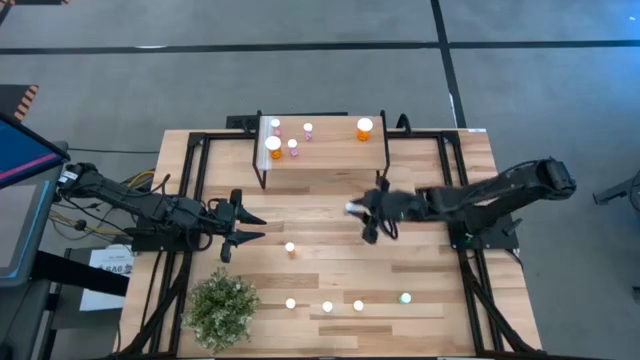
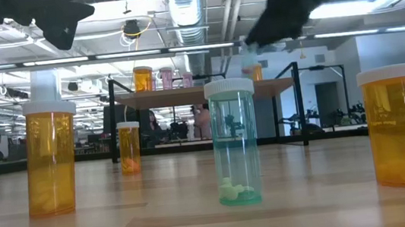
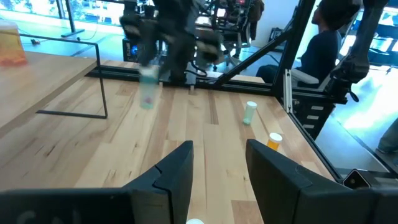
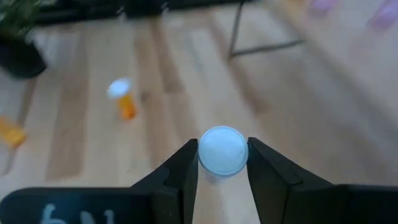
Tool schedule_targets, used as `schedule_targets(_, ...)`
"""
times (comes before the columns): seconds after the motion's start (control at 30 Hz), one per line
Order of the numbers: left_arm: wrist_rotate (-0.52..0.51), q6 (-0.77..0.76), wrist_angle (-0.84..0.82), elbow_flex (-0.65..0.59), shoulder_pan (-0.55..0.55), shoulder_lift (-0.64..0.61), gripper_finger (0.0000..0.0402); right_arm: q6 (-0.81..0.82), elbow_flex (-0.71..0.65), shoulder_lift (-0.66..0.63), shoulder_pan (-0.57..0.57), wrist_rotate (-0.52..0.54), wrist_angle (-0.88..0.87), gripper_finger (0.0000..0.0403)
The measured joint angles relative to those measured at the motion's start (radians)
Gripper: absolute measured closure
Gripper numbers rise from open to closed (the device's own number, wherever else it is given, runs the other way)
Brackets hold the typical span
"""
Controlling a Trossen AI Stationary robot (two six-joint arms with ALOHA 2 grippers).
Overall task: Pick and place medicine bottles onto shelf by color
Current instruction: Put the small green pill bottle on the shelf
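Overhead, low and wrist views of a two-arm workstation on a wooden tabletop (image 1: pixel 330 225). The right end effector (image 1: pixel 358 212) sits near the middle of the tabletop, just in front of the shelf (image 1: pixel 325 155), its fingers clamped on a white-capped teal-green bottle (image 4: pixel 222 150); the right wrist view shows the round cap pinched between the two dark fingers, and the left wrist view shows the same bottle (image 3: pixel 148 89) hanging above the boards, clear of the surface. The left end effector (image 1: pixel 245 228) rests over the left part of the tabletop with its fingers apart and nothing between them, as its own wrist view confirms (image 3: pixel 217 171). On the shelf stand a large orange bottle (image 1: pixel 273 148) at its left front, another orange bottle (image 1: pixel 364 128) toward its right, and small pink bottles (image 1: pixel 293 146) between them. A small orange bottle (image 1: pixel 290 249) stands alone in front of the left end effector. Near the front edge a row of bottles remains: two orange ones (image 1: pixel 327 306) and, between them and at the right end, two teal-green bottles (image 1: pixel 405 297). A green potted plant (image 1: pixel 221 308) occupies the front left corner. In the left wrist view, a seated person (image 3: pixel 323 43) shows beyond the tabletop.
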Motion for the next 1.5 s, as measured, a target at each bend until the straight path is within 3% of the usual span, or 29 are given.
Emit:
schedule_targets(0.43,0.0,0.008,0.007,0.0,0.0,0.0,0.0267,-0.158,0.253,0.0,-0.406,-0.264,-0.029,0.0262)
schedule_targets(0.67,0.0,0.016,0.024,0.001,0.0,0.0,0.0267,-0.173,0.379,0.036,-0.556,-0.38,-0.075,0.0258)
schedule_targets(1.03,0.003,0.007,0.023,0.001,0.0,0.0,0.0267,-0.227,0.646,0.31,-0.6,-0.41,-0.25,0.0256)
schedule_targets(1.5,0.007,0.019,0.019,0.001,0.0,0.0,0.0267,-0.251,0.767,0.524,-0.673,-0.408,-0.372,0.0254)
